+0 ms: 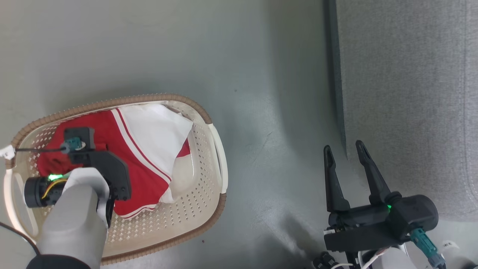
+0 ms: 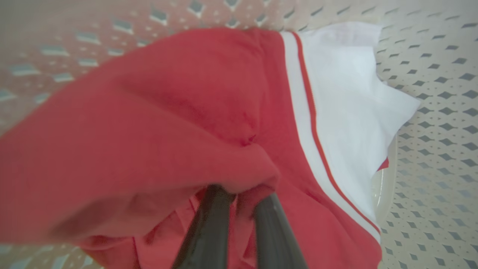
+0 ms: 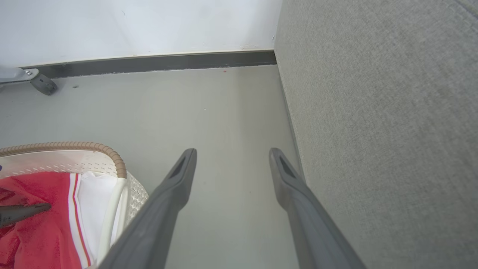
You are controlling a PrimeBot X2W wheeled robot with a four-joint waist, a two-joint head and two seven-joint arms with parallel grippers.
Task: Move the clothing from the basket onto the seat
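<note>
"Left wrist view: where lay the clothing (image 2: 186, 112)?"
"In the basket (image 2: 429, 168), a red fold pinched in the left tool (image 2: 242, 195); right tool (image 1: 343, 145) gaped empty over grey floor (image 1: 261, 74), beside the seat (image 1: 410, 93)."

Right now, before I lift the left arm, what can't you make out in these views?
Tips of the left gripper: left wrist view, a fold of the clothing covers them, so grip depth is unclear.
Beneath the clothing: head view, the top layer and the left forearm hide whether more lies in the basket.
Extent of the seat: head view, cut off by the top and right edges.
</note>
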